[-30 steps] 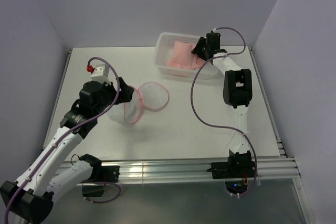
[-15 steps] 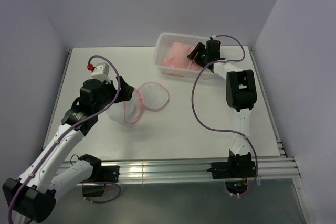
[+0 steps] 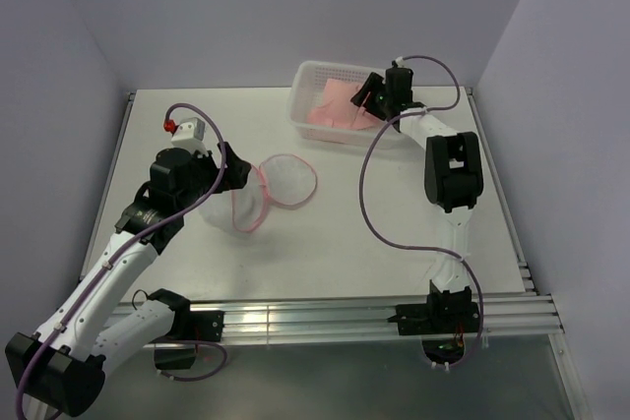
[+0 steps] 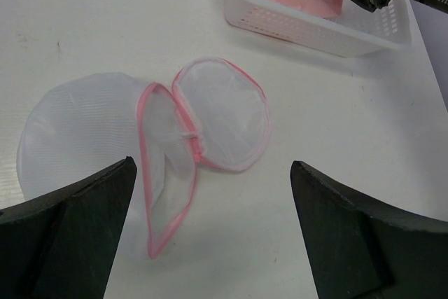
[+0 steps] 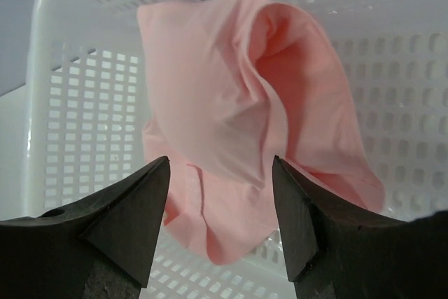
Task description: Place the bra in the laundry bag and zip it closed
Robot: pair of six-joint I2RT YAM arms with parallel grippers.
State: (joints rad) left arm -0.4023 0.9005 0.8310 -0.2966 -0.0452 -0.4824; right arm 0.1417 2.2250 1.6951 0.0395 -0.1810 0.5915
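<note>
Bra [image 5: 224,82] just before right gripper [image 5: 220,164]

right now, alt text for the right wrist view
A crumpled light-pink bra lies in a white perforated basket. The right claw is open in front of it, a dark finger at each side.

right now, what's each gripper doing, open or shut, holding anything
Left gripper: open, holding nothing, over the laundry bag.
Right gripper: open, holding nothing, facing the bra in the basket.
</note>
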